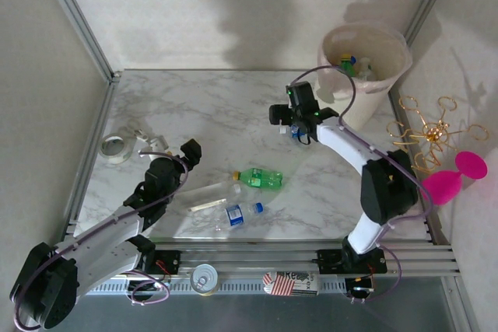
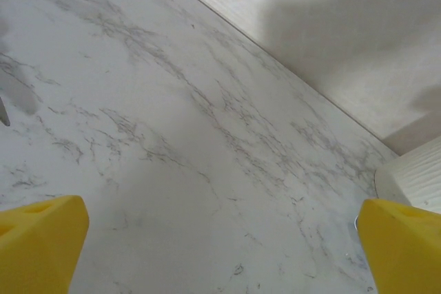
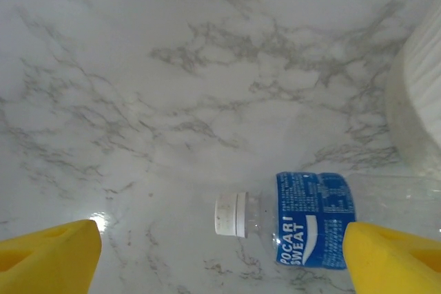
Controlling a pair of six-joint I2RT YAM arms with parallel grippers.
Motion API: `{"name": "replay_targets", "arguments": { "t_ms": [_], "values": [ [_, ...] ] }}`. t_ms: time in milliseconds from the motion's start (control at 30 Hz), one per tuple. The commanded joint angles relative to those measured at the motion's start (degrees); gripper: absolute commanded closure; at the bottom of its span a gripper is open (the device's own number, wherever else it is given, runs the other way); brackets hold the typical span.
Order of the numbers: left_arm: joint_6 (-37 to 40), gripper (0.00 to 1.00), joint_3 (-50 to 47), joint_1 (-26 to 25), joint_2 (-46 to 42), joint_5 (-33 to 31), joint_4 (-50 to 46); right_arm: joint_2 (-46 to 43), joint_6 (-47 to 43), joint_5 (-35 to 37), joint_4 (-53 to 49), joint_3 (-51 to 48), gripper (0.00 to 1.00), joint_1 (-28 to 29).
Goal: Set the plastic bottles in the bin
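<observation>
Plastic bottles (image 1: 261,179) lie loose in the lower middle of the top view. I count three there: a green bottle, a blue-labelled bottle (image 1: 243,213) and a clear bottle (image 1: 208,194) that is hard to make out. A fourth bottle (image 1: 296,132) sits right under the right gripper (image 1: 299,120), near the bin (image 1: 389,40) at upper right. The bin holds several more, too crowded to count. The left gripper (image 1: 189,153) hangs at centre left. In the left wrist view that gripper (image 2: 220,246) is spread wide over bare table (image 2: 172,135), holding nothing. In the right wrist view the right gripper (image 3: 220,259) also stands wide and grips nothing. The fourth bottle (image 3: 313,219) lies flat at lower right, against the right-hand pad (image 3: 393,256), just beside the one bin (image 3: 420,101). This looks like the pick-up step: shift over the bottle's body, drop, close, then lift over the rim.
</observation>
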Motion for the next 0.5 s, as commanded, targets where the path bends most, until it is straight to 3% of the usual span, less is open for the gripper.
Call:
{"name": "replay_targets", "arguments": {
  "t_ms": [0, 233, 467],
  "values": [
    [-0.4, 0.00, -0.7, 0.8, -1.3, 0.9, -0.1, 5.3, 0.6, -0.2, 1.3, 4.0, 0.08, -0.1],
    [-0.3, 0.00, -1.8, 1.3, -3.9, 0.4, -1.6, 11.8, -0.2, -1.6, 0.2, 7.2, 0.07, -0.2],
    [-0.8, 0.00, -2.3, 1.8, -3.9, 0.5, -0.9, 7.7, 0.1, -2.6, -0.4, 1.8, 0.07, -0.2]
  ]
}}
